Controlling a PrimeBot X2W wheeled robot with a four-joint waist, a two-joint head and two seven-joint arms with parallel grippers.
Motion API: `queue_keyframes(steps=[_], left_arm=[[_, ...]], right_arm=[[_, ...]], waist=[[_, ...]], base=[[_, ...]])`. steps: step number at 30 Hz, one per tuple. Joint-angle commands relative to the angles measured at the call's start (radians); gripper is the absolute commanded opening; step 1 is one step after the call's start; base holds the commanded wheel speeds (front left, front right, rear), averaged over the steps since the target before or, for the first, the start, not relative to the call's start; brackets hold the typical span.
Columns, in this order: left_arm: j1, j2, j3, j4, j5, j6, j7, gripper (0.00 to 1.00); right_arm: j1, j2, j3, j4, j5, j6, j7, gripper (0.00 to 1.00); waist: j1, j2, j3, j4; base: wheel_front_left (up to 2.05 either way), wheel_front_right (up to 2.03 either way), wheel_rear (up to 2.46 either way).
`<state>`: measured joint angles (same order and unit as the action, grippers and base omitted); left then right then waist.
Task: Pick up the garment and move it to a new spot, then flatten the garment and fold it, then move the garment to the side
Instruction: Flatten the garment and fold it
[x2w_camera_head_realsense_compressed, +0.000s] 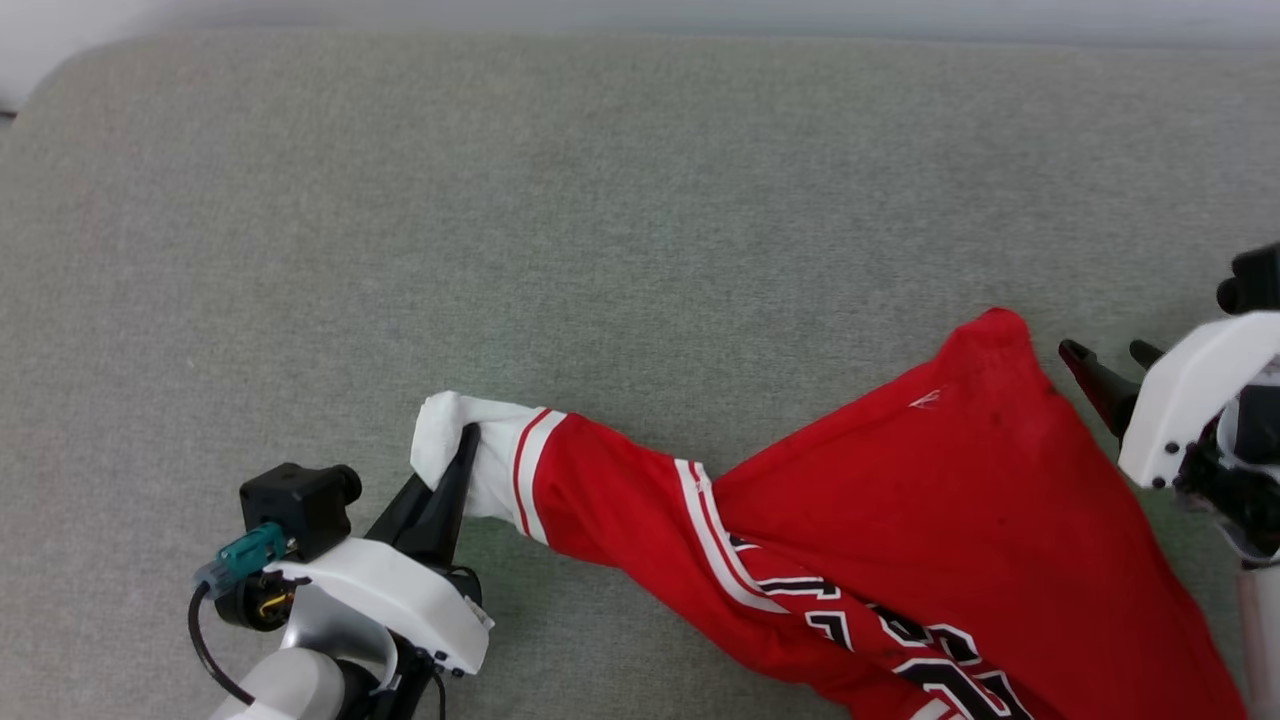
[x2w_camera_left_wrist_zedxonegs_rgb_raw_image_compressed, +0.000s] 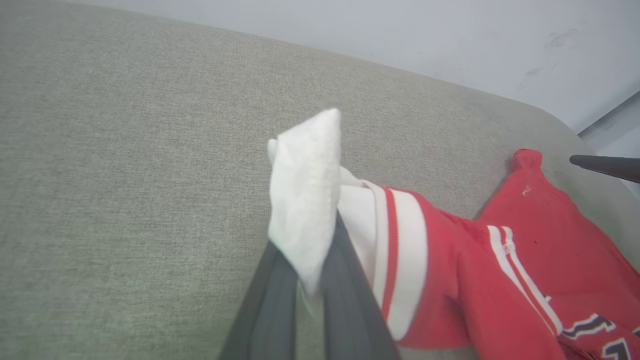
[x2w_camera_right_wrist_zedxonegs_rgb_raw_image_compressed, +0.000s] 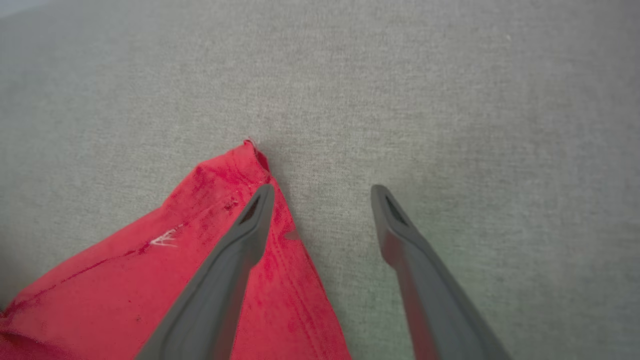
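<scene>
Grey-green upholstery (x2w_camera_head_realsense_compressed: 500, 200) carries the garment (x2w_camera_head_realsense_compressed: 950, 500) at its near right, one sleeve stretched leftward. Left gripper (x2w_camera_head_realsense_compressed: 466, 434) clamps the white sleeve end (x2w_camera_head_realsense_compressed: 440, 425); right gripper (x2w_camera_head_realsense_compressed: 1100, 350) stands spread wide just beside the red corner (x2w_camera_head_realsense_compressed: 995, 330).

Red garment (x2w_camera_head_realsense_compressed: 950, 500) with white-striped trim, black lettering, grey-green surface (x2w_camera_head_realsense_compressed: 600, 200), dark fingers (x2w_camera_right_wrist_zedxonegs_rgb_raw_image_compressed: 240, 250)

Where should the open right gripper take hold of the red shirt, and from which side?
Probably the pointed far corner of the garment, approached from its right edge: it lies flat and free beside the open right gripper, while the left gripper pinches the white sleeve end.
</scene>
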<state>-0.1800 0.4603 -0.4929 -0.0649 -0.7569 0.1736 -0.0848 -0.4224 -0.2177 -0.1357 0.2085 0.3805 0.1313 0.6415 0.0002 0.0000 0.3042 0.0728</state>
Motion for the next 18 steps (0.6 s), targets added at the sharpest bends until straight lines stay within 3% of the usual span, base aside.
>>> queue_keyframes(steps=[1, 6, 13, 14, 15, 18], left_arm=[[-0.022, -0.008, -0.002, 0.007, 0.007, -0.008, -0.009, 0.00], [-0.051, -0.021, -0.006, 0.027, 0.008, -0.023, -0.026, 0.00], [-0.071, -0.033, -0.007, 0.052, -0.001, -0.039, -0.040, 0.00], [-0.073, -0.034, -0.008, 0.055, 0.000, -0.042, -0.042, 0.00], [-0.073, -0.036, -0.009, 0.059, -0.002, -0.044, -0.043, 0.00], [-0.075, -0.034, -0.006, 0.073, -0.001, -0.047, -0.052, 0.00]], right_arm=[[-0.030, -0.027, 0.024, 0.009, 0.007, -0.001, 0.076, 1.00], [-0.090, -0.078, 0.127, -0.001, 0.026, -0.001, 0.246, 1.00], [-0.078, -0.104, 0.268, 0.072, 0.078, -0.001, 0.348, 1.00], [-0.073, -0.106, 0.281, 0.084, 0.090, -0.001, 0.357, 0.32], [-0.069, -0.102, 0.286, 0.096, 0.105, -0.001, 0.364, 0.00], [-0.078, -0.106, 0.282, 0.117, 0.119, -0.001, 0.349, 0.00]], waist=[[-0.0002, 0.0000, 0.031, 0.029], [-0.0002, 0.0000, 0.066, 0.053], [-0.0002, 0.0000, 0.096, 0.064], [-0.0002, 0.0000, 0.097, 0.065], [-0.0002, 0.0000, 0.097, 0.066], [-0.0002, 0.0000, 0.085, 0.063]], base=[[0.00, 0.00, 0.00], [0.00, 0.00, 0.00], [0.00, 0.00, 0.00], [0.00, 0.00, 0.00], [0.00, 0.00, 0.00], [0.00, 0.00, 0.00]])
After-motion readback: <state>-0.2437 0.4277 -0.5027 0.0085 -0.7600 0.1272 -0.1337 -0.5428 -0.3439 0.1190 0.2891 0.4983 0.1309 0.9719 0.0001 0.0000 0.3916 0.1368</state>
